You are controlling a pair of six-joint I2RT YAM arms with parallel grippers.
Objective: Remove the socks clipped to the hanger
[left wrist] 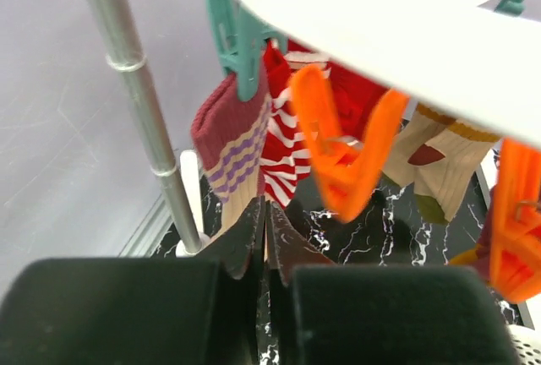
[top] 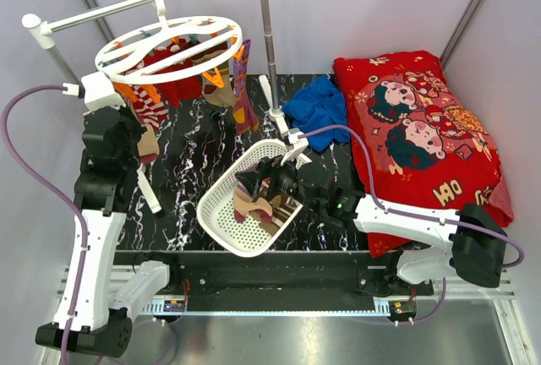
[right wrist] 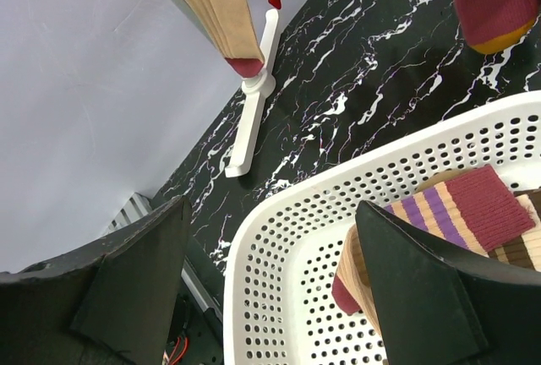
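Observation:
The white hanger (top: 169,44) hangs by its hook from the rack bar, with several socks (top: 224,86) clipped under its rim. In the left wrist view a teal clip (left wrist: 241,44) holds a maroon, purple-striped tan sock (left wrist: 232,141). My left gripper (left wrist: 266,204) is nearly shut and empty, just in front of that sock, under the ring's left side (top: 145,141). An orange clip (left wrist: 347,154) hangs beside it. My right gripper (right wrist: 272,204) is open and empty over the white basket (right wrist: 287,247), where a striped sock (right wrist: 473,209) lies.
The basket (top: 221,200) sits tilted at mid-table. A blue cloth (top: 319,107) and a big red pillow (top: 423,120) lie at the right. The rack's upright poles (top: 269,35) (left wrist: 135,78) and white foot (right wrist: 249,120) stand close by.

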